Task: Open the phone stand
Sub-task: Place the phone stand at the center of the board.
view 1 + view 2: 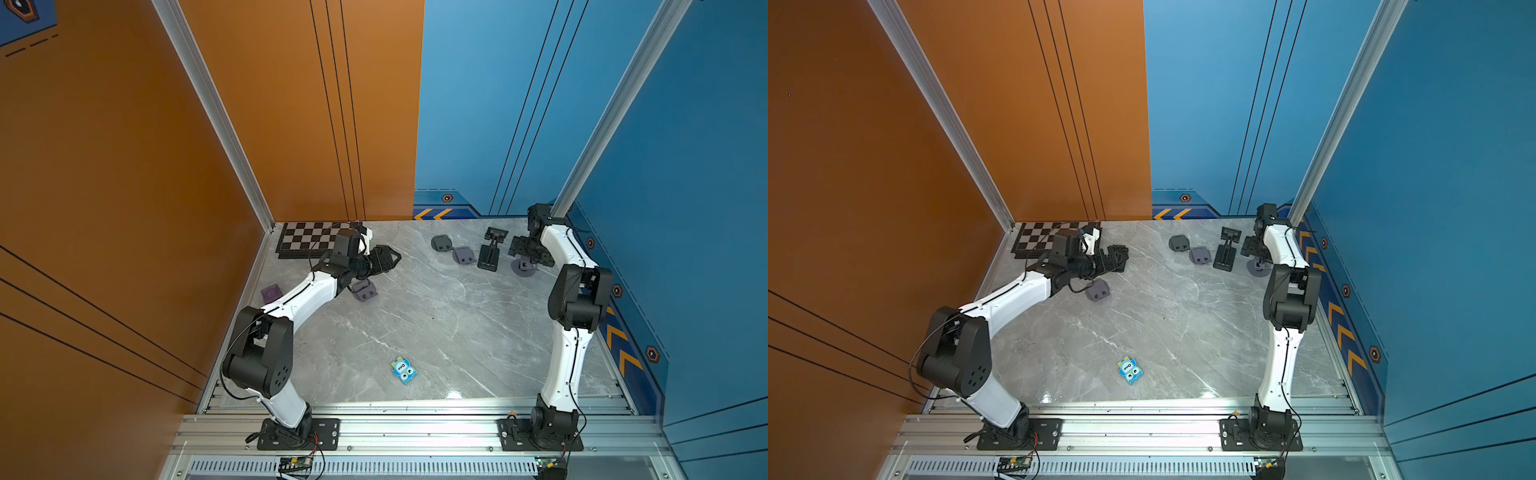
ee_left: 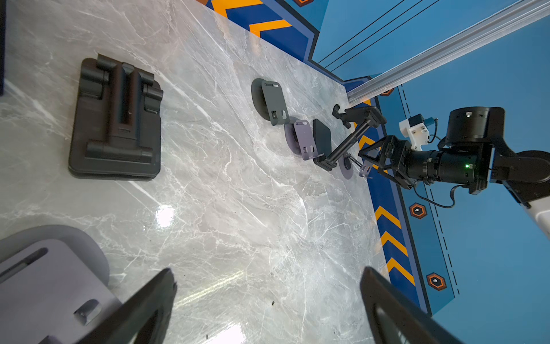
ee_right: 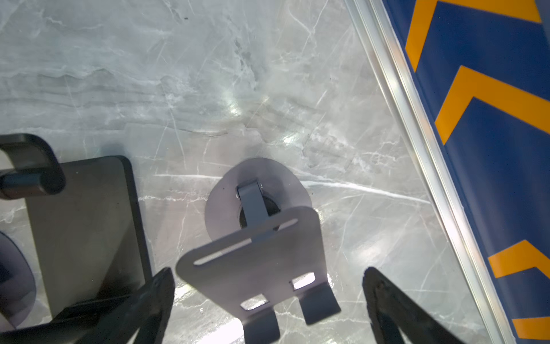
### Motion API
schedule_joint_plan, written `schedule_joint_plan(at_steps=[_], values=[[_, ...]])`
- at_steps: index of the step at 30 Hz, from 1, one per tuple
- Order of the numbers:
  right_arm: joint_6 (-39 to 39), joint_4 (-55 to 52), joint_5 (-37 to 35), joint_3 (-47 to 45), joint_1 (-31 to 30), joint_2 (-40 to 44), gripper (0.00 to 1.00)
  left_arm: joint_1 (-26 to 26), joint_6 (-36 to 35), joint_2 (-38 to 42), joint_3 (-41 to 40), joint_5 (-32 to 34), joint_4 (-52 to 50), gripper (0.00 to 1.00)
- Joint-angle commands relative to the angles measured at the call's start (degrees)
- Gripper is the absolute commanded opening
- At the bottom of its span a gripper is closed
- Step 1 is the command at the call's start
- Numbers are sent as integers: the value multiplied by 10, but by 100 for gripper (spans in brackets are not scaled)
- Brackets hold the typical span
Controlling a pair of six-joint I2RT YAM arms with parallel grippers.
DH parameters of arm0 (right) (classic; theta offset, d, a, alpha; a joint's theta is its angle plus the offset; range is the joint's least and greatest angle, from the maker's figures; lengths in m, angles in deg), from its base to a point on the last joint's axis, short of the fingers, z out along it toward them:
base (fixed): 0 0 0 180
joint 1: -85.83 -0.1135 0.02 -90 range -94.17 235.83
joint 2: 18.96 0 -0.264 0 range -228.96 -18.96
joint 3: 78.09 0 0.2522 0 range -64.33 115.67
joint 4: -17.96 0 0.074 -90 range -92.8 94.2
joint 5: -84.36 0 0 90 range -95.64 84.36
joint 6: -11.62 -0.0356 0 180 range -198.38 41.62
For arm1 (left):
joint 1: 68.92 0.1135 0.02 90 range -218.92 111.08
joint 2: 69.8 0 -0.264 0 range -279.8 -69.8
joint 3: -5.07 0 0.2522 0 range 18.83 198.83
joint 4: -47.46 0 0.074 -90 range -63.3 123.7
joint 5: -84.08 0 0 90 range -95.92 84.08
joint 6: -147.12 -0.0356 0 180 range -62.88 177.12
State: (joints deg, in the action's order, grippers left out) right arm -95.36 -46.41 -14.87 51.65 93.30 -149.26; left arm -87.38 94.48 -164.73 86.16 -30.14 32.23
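The lilac phone stand (image 3: 226, 190) stood on its round base at the table's (image 1: 415, 324) far right, near the blue wall (image 1: 665, 208), its slotted plate (image 3: 253, 256) tilted up; the right gripper (image 3: 268, 270) was spread wide, that plate between its fingers (image 3: 160, 292), unclamped; the left gripper (image 2: 268, 271) hung wide and empty above the marble, beside another lilac stand (image 2: 44, 283) lying folded.
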Motion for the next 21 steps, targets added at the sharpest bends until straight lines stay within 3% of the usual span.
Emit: schedule_joint_plan(at_steps=[1, 13, 21], values=[[-18, -31, -8, 8, 5, 35, 100, -4, -5, 18, 3, -6, -7, 98], [-25, -61, -46, -38, -30, 143, 100, -5, -7, 59, -25, -6, -8, 98], [-13, -66, 24, -27, -92, 190, 100, -6, -10, 95, -57, -4, -13, 98]])
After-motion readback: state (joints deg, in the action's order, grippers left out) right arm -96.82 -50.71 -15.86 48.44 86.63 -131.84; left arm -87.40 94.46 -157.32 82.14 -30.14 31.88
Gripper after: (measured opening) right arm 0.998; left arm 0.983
